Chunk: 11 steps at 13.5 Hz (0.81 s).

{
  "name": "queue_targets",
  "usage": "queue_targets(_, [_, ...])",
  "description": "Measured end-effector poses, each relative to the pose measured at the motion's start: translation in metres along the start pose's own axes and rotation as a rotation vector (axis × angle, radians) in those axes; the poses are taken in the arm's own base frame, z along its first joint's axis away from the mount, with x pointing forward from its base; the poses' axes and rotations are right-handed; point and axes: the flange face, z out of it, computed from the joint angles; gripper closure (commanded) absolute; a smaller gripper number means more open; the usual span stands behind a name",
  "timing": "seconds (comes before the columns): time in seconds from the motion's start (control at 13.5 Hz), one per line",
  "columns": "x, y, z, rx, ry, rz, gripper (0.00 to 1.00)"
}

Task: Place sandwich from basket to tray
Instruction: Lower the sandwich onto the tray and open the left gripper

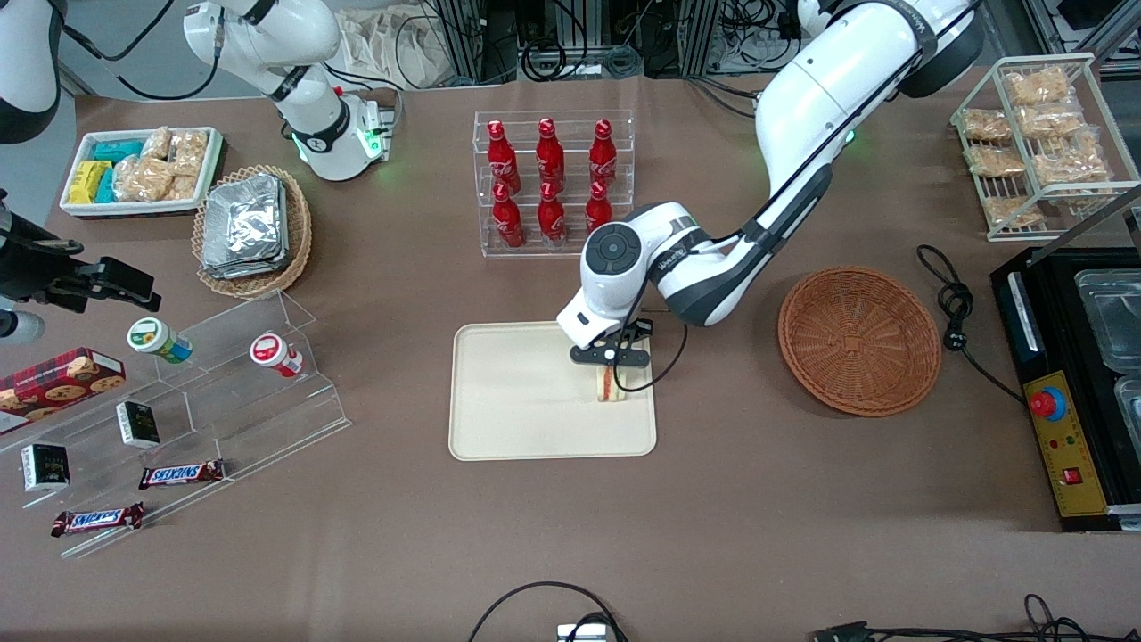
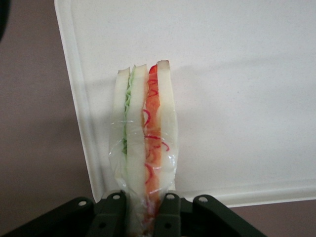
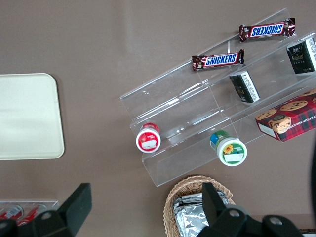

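On my front view I start at the parked arm's end of the tabletop (image 1: 802,535): a white bin (image 1: 80,207) holds snack packs, and just beside it a tan wicker basket (image 1: 299,234) carries a stack of foil packs (image 1: 242,225). Nearer the camera, a clear stepped rack (image 1: 267,419) holds two small cups, small dark boxes and Snickers bars (image 1: 181,473). Mid-table, a clear case (image 1: 554,183) stands with six red bottles inside. Nearer the camera than that case lies the tray (image 1: 508,410). My gripper (image 1: 611,357) is over its edge toward the working arm's end, fingers (image 2: 114,215) clamped on the sandwich (image 1: 611,383), which stands on edge on the tray. The basket (image 1: 859,341) sits with nothing in it, apart from the tray toward the working arm's end.
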Motion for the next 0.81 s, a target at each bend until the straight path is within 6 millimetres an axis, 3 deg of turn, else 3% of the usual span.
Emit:
queue_targets(0.15, [-0.001, 0.0004, 0.0059, 0.004, -0.005, -0.002, 0.91])
queue_targets(0.37, [-0.0023, 0.0014, 0.011, 0.006, -0.011, 0.0, 0.77])
queue_targets(0.44, [-0.0029, 0.002, 0.012, 0.007, -0.013, 0.001, 0.67])
queue_targets(0.52, [-0.0033, 0.0024, 0.0126, 0.007, -0.013, 0.002, 0.45])
queue_targets(0.59, [-0.0034, 0.0027, 0.0125, 0.007, -0.012, 0.002, 0.16])
queue_targets(0.67, [-0.0034, 0.0027, 0.0125, 0.007, -0.012, 0.002, 0.0])
queue_targets(0.81, [-0.0033, 0.0028, 0.0124, 0.007, -0.012, 0.001, 0.0])
